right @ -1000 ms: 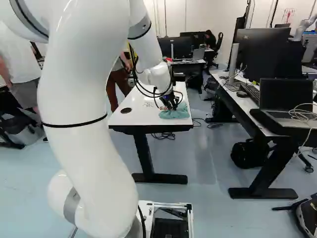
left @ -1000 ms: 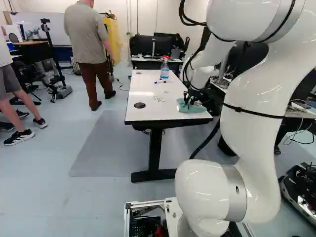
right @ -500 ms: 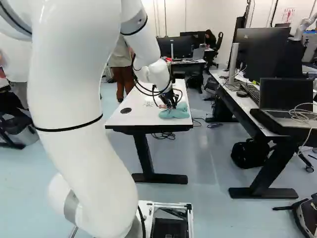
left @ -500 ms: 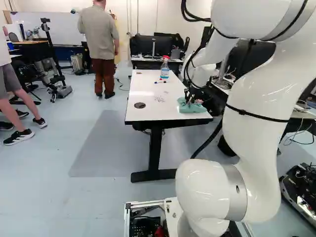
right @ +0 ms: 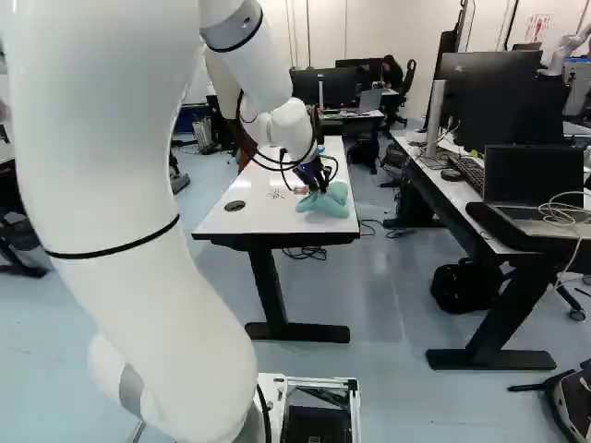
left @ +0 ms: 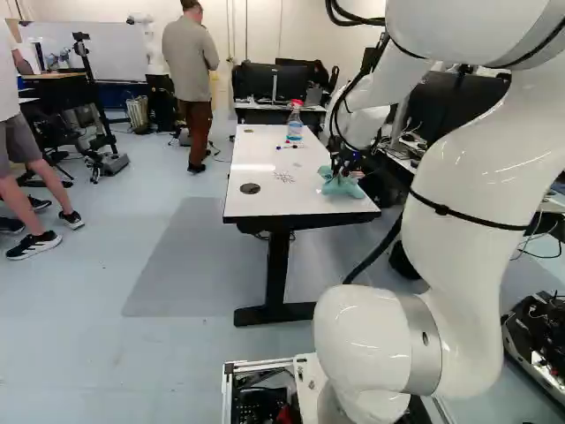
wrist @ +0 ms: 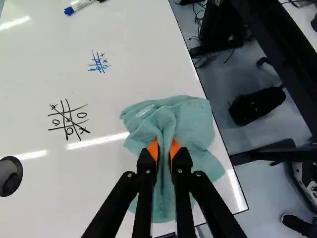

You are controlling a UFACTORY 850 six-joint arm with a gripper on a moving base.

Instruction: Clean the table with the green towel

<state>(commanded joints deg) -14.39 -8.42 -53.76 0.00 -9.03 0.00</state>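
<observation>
The gripper (right: pixel 319 189) is pinching a fold of the green towel (wrist: pixel 193 119) between its 2 orange-padded fingers at a corner of the white table (right: pixel 263 220), where 2 tic-tac-toe grids (wrist: pixel 69 119) are showing.

Grn towel (wrist: pixel 193 121) is crumpled w/ pinched fold nr corner of wht, pen-marked table (wrist: pixel 44 74)

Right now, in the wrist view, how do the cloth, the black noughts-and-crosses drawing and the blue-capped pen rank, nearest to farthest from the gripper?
1. Green towel: pinched between the gripper's fingers.
2. Black drawing: on the table, left of the towel in the left base view.
3. Blue-capped pen: on the table, beyond the smaller blue drawing.
</observation>
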